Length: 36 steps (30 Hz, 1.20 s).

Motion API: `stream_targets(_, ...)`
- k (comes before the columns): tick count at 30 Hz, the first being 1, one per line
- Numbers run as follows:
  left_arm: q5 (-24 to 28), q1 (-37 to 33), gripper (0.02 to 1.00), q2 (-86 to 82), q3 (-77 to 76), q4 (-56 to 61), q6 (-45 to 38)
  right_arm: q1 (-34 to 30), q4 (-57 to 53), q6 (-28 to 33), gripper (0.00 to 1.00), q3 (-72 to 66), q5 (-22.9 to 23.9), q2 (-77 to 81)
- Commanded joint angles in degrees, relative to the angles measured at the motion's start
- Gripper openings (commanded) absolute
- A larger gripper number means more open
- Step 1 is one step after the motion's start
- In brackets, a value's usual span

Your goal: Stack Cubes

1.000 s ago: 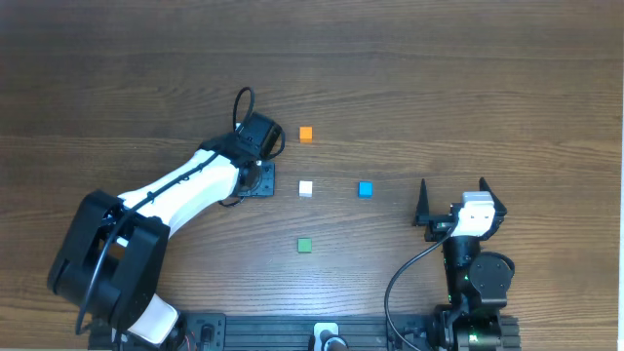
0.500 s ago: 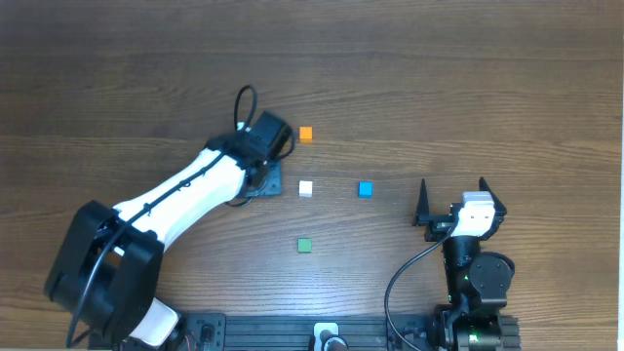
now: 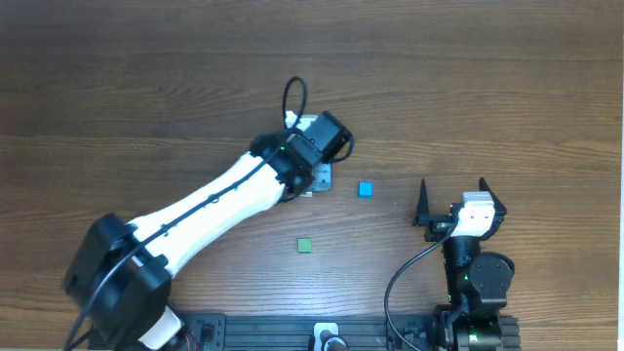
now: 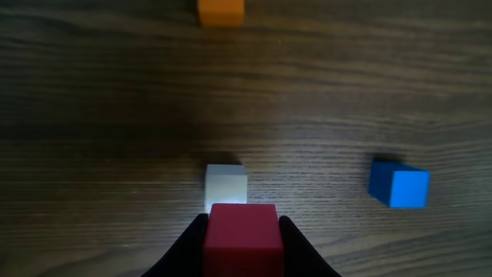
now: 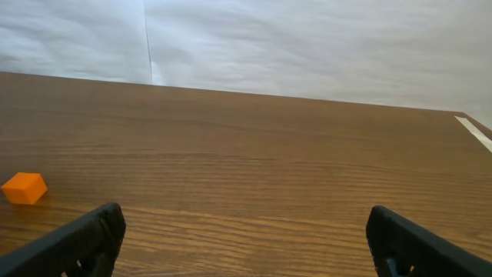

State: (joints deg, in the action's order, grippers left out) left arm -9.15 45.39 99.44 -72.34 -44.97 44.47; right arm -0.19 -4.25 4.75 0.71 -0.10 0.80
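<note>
Red cube [image 4: 240, 235]: pinched between the two fingers of the left end effector [image 4: 240, 246], its side faces pressed by the pads, and carried clear of the tabletop [image 4: 92, 115]. White cube [image 4: 226, 185]: resting on the tabletop slightly behind that end effector's fingertips and below the held cube, a little off its centreline; I judge it to be the base for the stack. The cubes have no long axis; the white cube's edges run nearly square to those of the red one, so I expect little wrist turn is needed; the move ahead depends on a short shift back to close the gap and the slight sideways offset before lowering. Blue cube [image 4: 398, 183]: off to one side of the left end effector, well apart from the white cube. Orange cube [image 4: 221, 9]: farther ahead, beyond the white cube. Green cube [image 3: 304, 246]: behind the left end effector, toward the arm bases. Right end effector [image 3: 453, 200]: fingers spread and holding nothing, near its own base; the left arm is plainly the nearer to the white cube.
</note>
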Motion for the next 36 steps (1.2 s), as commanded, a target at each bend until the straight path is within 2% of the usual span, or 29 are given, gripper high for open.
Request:
stream_targets(1, -1.0, 1.2, 0.060, 3.3, -0.6, 0.6, 1.3, -0.3, 0.0, 0.0, 0.993, -0.4, 0.1, -0.5)
stream_targets(36, -2.4, 0.7, 0.062, 8.9, -0.6, 0.7, 2.3, -0.3, 0.0, 0.0, 0.991, -0.4, 0.1, -0.5)
